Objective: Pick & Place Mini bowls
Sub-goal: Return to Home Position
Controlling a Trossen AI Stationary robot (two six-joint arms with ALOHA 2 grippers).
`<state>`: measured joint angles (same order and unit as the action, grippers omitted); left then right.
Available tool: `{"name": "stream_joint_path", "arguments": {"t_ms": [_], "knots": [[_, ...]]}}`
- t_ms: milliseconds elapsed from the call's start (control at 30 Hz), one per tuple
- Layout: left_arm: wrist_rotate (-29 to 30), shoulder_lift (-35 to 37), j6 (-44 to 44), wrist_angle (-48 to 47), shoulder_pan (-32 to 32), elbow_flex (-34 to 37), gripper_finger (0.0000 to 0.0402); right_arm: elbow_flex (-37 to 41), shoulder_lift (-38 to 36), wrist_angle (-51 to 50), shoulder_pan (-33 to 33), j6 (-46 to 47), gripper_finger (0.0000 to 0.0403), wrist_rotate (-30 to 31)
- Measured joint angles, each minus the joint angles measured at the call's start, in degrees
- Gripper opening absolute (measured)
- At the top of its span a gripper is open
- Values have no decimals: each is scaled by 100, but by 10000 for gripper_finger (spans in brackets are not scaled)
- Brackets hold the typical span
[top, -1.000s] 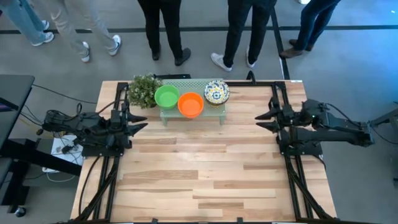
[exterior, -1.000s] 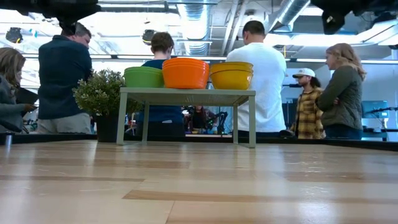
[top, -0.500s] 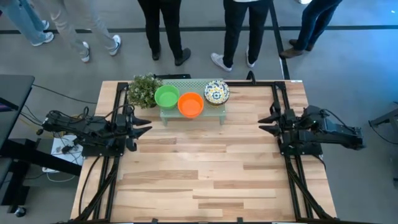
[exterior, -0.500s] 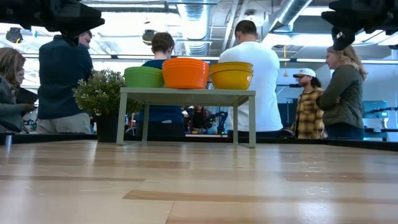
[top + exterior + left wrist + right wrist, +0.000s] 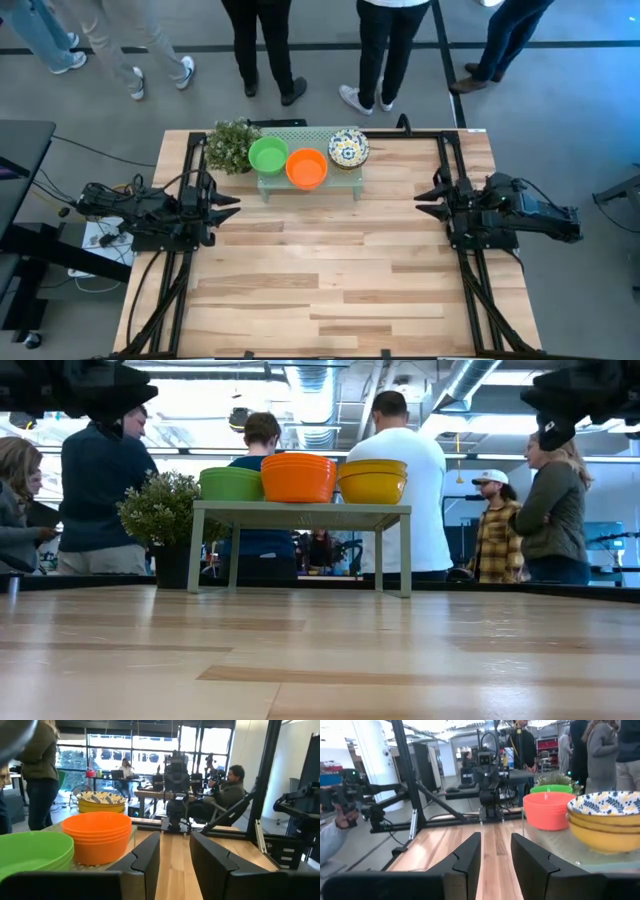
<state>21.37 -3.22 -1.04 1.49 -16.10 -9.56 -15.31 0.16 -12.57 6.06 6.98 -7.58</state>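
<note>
High view: mini bowls (image 5: 306, 168) sat in three stacks on the stand (image 5: 310, 133), with the left gripper (image 5: 228, 203) and right gripper (image 5: 428, 195) well apart from it. Low view: stacks sat level. Wrist views: both grippers gaped, empty. The bowls seemed light, rigid, slick; pinch the rim.

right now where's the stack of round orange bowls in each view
High view: stack of round orange bowls, mid pale green perforated stand, top centre.
Low view: stack, upper centre.
Left wrist view: stack, on the stand.
Right wrist view: stack, on the stand.
Shared landmark: that stand.
</note>
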Motion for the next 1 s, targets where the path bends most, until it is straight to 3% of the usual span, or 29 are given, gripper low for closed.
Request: {"name": "stream_joint_path", "arguments": {"t_ms": [133, 733, 1000], "knots": [[0, 317, 0, 46, 2, 202, 108, 275, -2, 255, -1, 3, 103, 3], [-29, 321, 22, 287, 2, 609, 108, 657, -2, 623, 4, 61, 103, 5], [-24, 321, 35, 494, 2, 805, 108, 1186, -2, 1220, 18, 62, 103, 7]]}}
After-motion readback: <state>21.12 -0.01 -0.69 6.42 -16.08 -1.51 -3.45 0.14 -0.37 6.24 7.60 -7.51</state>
